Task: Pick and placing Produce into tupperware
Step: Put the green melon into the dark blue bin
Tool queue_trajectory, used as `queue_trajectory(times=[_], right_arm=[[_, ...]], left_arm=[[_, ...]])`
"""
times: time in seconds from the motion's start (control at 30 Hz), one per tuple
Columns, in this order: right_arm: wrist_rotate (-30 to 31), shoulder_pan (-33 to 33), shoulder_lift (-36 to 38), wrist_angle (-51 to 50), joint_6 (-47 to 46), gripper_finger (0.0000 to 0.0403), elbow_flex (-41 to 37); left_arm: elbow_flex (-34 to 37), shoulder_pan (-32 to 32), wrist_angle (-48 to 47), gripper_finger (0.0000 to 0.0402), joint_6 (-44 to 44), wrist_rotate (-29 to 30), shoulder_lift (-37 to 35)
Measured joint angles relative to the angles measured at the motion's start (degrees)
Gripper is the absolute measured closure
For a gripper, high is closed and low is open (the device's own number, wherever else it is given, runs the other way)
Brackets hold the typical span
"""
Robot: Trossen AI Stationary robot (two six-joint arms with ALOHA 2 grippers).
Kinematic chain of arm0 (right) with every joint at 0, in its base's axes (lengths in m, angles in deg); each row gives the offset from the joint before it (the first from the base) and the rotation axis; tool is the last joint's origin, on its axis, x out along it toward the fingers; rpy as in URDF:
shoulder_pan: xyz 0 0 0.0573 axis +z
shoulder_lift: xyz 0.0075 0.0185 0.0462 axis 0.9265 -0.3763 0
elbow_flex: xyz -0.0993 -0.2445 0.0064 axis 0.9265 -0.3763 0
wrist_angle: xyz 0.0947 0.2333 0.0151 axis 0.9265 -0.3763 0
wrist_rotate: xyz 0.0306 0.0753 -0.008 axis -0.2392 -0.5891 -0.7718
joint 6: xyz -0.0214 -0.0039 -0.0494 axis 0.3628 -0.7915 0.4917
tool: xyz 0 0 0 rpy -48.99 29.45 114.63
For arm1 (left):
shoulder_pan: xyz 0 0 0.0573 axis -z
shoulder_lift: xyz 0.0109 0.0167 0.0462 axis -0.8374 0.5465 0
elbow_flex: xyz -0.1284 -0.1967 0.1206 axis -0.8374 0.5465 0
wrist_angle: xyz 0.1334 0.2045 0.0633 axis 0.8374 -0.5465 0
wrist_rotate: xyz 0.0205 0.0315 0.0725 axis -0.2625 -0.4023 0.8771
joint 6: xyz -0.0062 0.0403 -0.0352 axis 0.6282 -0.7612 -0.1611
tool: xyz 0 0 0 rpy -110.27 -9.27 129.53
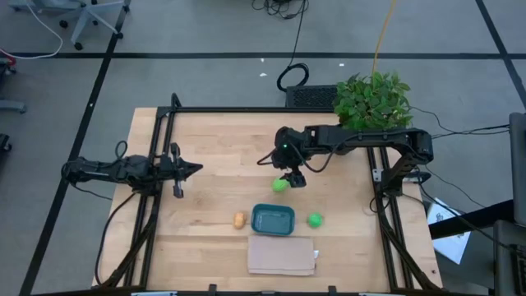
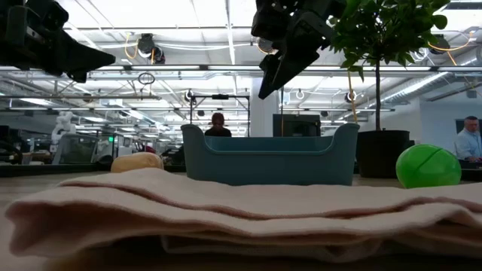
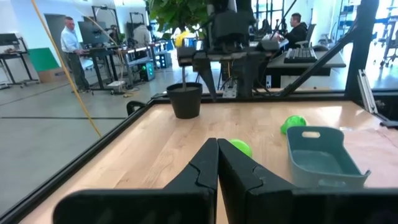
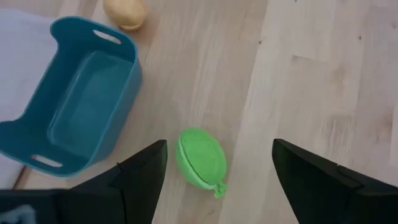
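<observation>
The lime-green piece lies on the table; in the right wrist view it sits between and below my open right gripper's fingers, untouched. The right gripper hovers above it. The teal tupperware stands empty near the front. The bright green ball lies to the tupperware's right, the yellow-orange piece to its left. My left gripper is shut and empty at the table's left; its fingertips meet in the left wrist view.
A flat tan cloth lies at the near edge in front of the tupperware. A leafy potted plant stands at the far right corner. Bare wood lies between the two arms.
</observation>
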Motion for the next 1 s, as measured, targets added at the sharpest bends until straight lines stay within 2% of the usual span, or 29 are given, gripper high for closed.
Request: queue_trajectory(times=[0.43,1.0], right_arm=[[0.01,0.19,-7.01,-0.17,1.63,0.0119,0.00],[1.17,1.01,-8.70,-1.57,16.19,0.0119,-0.04]], left_arm=[[0.00,0.00,-1.72,0.0392,0.12,0.00,0.00],[0.02,0.00,-3.29,0.0392,0.08,-0.04,0.00]])
